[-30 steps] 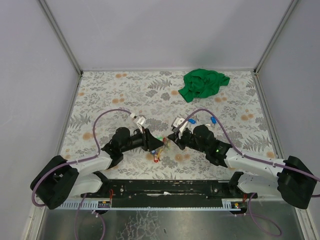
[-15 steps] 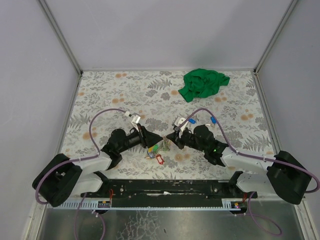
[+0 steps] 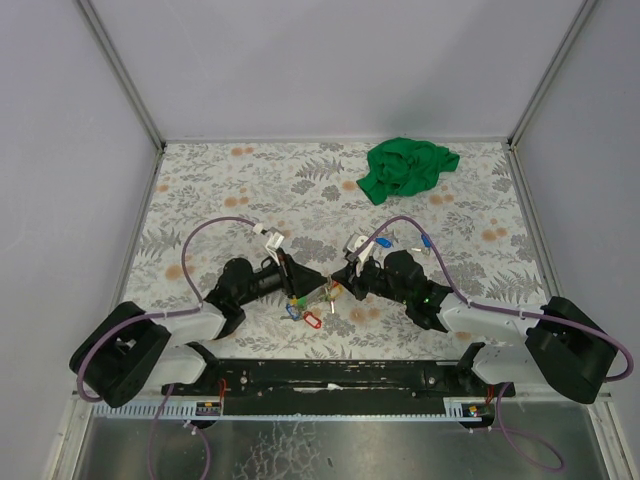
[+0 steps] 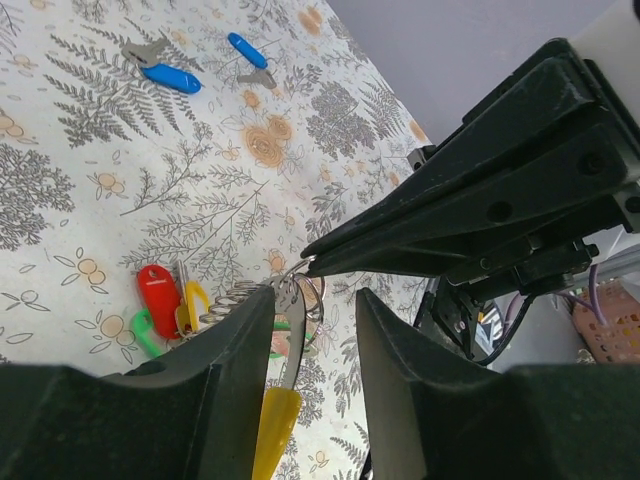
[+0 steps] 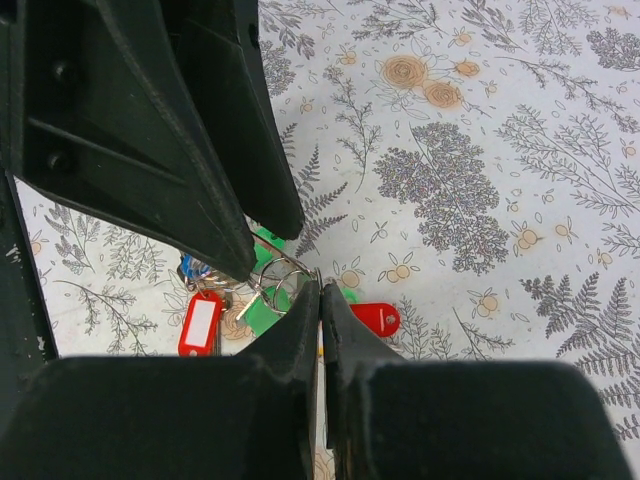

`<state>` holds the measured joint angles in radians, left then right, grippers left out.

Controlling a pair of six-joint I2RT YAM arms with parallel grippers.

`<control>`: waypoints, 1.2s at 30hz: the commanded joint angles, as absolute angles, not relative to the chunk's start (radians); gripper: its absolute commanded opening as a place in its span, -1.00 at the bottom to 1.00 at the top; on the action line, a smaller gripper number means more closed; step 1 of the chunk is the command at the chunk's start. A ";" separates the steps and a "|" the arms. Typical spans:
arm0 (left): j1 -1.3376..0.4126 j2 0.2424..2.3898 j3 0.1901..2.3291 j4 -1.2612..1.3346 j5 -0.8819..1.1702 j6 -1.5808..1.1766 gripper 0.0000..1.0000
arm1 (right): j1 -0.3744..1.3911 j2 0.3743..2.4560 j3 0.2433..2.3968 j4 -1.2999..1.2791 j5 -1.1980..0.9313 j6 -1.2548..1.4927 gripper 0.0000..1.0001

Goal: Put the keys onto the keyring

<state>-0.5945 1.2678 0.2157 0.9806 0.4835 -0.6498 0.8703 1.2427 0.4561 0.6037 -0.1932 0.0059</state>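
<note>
The silvery keyring hangs between both grippers well above the table. My right gripper is shut on its wire; in the top view this gripper meets my left gripper tip to tip. My left gripper is open. A yellow key hangs from the keyring between its jaws, leaning on the left finger. A red key, a green key and a red tag hang below the ring. Two blue keys lie loose on the table.
A crumpled green cloth lies at the back right of the floral table. The loose blue keys lie just behind my right arm. Grey walls enclose the table on three sides.
The bunch of keys under the grippers has swung left and spread out. My left gripper has drawn back slightly; my right gripper keeps its hold on the ring.
</note>
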 commanded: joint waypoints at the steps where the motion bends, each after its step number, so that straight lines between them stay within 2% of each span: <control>1: -0.590 1.189 0.215 0.874 0.462 -0.570 -0.23 | 0.865 1.214 0.497 0.629 -0.187 0.033 -1.00; 12: -0.642 0.958 0.313 0.333 0.293 -0.370 -0.15 | 0.865 1.216 0.514 0.611 -0.223 0.048 -1.00; 25: -0.801 1.026 0.397 0.215 0.123 -0.273 -0.17 | 0.865 1.195 0.513 0.593 -0.219 0.050 -1.00; 27: -0.818 1.028 0.410 0.192 0.081 -0.267 -0.27 | 0.864 1.190 0.511 0.590 -0.222 0.051 -1.00; 30: -0.848 1.036 0.430 0.164 0.021 -0.253 -0.62 | 0.864 1.175 0.509 0.578 -0.224 0.051 -1.00; 33: -0.885 1.039 0.462 0.125 -0.047 -0.231 -0.88 | 0.864 1.143 0.500 0.557 -0.218 0.056 -0.99; 35: -0.920 1.037 0.488 0.094 -0.100 -0.215 -1.00 | 0.865 1.116 0.492 0.534 -0.208 0.066 -0.96; 36: -0.941 1.036 0.505 0.078 -0.132 -0.205 -1.00 | 0.865 1.101 0.485 0.523 -0.201 0.071 -0.93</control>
